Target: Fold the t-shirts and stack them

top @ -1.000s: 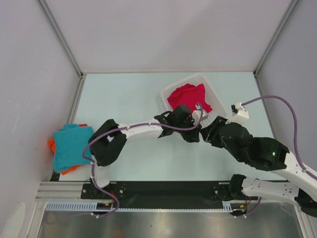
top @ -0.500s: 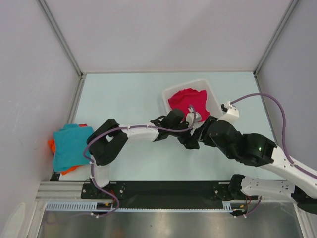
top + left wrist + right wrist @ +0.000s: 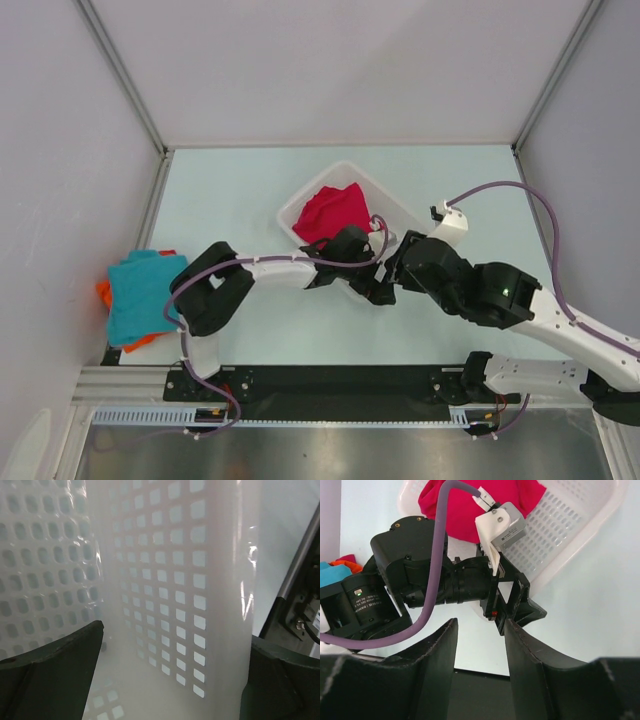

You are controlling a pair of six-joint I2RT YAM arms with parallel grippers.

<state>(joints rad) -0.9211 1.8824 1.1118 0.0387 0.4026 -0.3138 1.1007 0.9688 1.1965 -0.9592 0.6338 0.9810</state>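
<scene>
Crimson shirt (image 3: 330,212) sits in the white basket (image 3: 392,205), now swung nearer and turned. My left hand (image 3: 172,640) has just sprung wide, basket wall between its fingers, gripping nothing; shirt next, I reckon.

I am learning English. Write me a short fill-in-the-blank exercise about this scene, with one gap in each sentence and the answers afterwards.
Only ___ t-shirt, the crimson-pink cloth t-shirt, lies in the white plastic mesh basket.
The teal-blue cloth t-shirt lies on the orange cloth t-shirt, beside the ___ arm's base.
The left gripper is ___, not shut, with the basket's wall between its fingers.
The right gripper holds ___.
Missing words: one; left; open; nothing.
</scene>
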